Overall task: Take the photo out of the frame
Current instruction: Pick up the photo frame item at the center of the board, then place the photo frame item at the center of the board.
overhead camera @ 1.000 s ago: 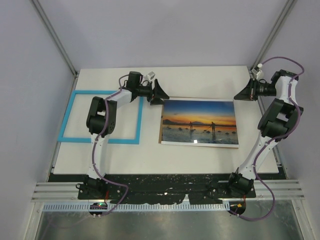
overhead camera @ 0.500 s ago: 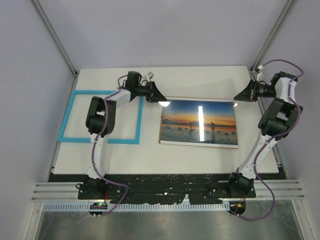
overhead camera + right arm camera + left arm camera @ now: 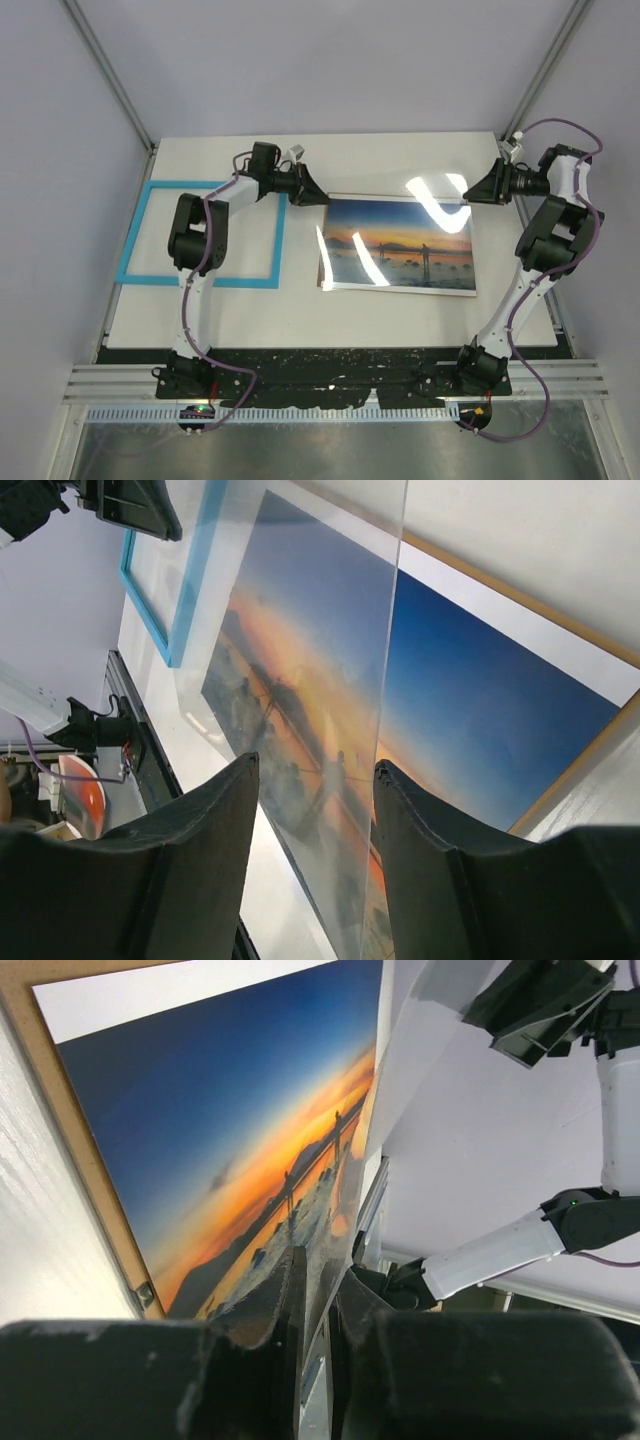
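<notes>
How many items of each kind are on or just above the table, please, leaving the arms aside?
blue frame: 1
photo: 1
brown backing board: 1
clear sheet: 1
Total: 4

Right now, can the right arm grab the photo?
Probably not yet. A clear sheet stands tilted between the open fingers of the right gripper, pinched at its other end by the left gripper, and it hangs over the photo.
</notes>
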Available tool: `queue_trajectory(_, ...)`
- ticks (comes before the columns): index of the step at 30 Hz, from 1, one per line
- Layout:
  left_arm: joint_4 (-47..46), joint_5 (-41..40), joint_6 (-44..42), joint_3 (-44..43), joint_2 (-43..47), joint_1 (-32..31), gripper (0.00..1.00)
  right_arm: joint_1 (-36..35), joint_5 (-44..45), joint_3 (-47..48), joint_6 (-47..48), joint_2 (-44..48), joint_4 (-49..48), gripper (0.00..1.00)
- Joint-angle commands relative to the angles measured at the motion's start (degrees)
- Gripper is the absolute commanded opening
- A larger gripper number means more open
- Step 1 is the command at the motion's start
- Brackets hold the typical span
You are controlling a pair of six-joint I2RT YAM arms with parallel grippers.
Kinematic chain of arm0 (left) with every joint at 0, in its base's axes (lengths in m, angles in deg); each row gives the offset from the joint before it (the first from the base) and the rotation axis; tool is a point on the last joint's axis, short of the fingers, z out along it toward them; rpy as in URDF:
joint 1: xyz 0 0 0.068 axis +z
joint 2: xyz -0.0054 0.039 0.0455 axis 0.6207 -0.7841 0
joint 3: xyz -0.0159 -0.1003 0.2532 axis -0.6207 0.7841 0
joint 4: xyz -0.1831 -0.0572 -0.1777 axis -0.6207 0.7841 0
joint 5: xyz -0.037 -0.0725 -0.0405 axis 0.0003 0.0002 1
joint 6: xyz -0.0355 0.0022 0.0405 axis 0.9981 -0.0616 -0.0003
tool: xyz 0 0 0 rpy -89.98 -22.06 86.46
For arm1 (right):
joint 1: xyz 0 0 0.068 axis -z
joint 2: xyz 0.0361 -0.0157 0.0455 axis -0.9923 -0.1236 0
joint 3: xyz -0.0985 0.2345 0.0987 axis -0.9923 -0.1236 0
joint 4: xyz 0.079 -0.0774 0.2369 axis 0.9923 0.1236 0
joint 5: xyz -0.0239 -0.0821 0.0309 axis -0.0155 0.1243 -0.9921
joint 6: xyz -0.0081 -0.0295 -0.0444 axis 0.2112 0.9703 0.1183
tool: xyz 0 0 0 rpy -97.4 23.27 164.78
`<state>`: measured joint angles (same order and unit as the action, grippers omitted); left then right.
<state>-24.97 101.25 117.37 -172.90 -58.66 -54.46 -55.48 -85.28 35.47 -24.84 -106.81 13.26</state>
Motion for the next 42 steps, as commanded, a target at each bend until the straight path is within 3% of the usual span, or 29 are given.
queue_trajectory(1,-0.2,0.4,2.1,0.5,7.1,1.7,0.14,-0.9,-3.1,-1.3,3.4,0.7,9.0,0.56)
queue_trajectory(11,2.9,-1.5,2.4,3.4,11.7,3.3,0.11,-3.6,-0.7,-7.8,-1.6,1.2,0.5,0.62)
queue_trajectory(25,23.3,-3.5,-12.6,-2.9,9.8,10.2,0.08,-12.9,1.3,-15.6,-12.2,3.4,-13.0,0.63)
queue_trajectory(42,40.8,-5.8,-27.9,-12.5,3.8,20.7,0.08,-22.4,2.8,-14.9,-23.5,2.5,-23.7,0.64)
